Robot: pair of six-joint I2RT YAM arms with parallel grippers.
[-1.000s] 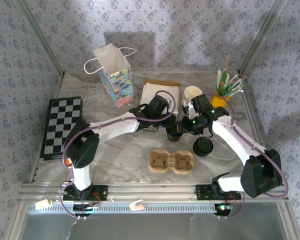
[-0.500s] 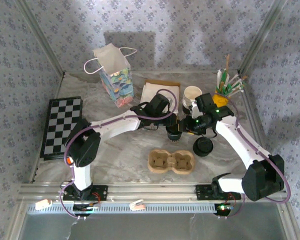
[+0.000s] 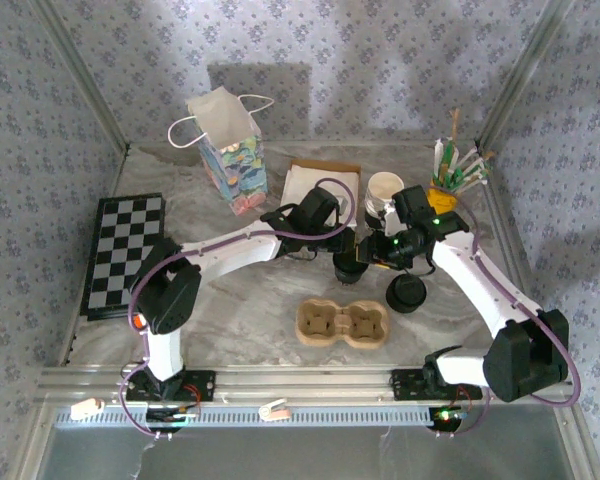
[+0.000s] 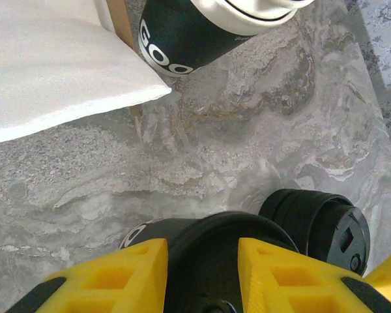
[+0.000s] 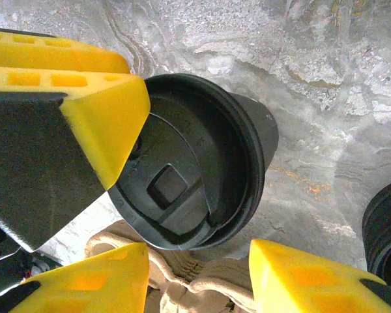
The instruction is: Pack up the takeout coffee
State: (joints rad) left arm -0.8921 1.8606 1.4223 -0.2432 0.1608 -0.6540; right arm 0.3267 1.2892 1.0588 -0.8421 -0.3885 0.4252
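Note:
The takeout coffee [image 3: 348, 264], a dark cup with a black lid, stands just behind the tray [image 3: 342, 322]. My left gripper [image 4: 202, 264] is part open over it, a yellow finger on each side of the lid [image 4: 212, 251]. In the right wrist view the lidded cup [image 5: 189, 163] has one left finger [image 5: 104, 117] over its lid. My right gripper [image 5: 199, 280] is open just to the cup's right, its fingers spread short of the cup, behind the pulp tray [image 5: 195, 287]. From above, the right gripper [image 3: 375, 254] sits close beside the cup.
A low black lid piece [image 3: 406, 293] lies right of the cup. A stack of cream-rimmed cups [image 3: 383, 190], a napkin box [image 3: 320, 183], a paper bag [image 3: 230, 150] and a utensil holder [image 3: 450, 180] stand behind. A checkerboard [image 3: 125, 250] lies left.
The right gripper's jaws have spread and come off the cup. Both arms shifted slightly toward the back; the cup stays standing on the table.

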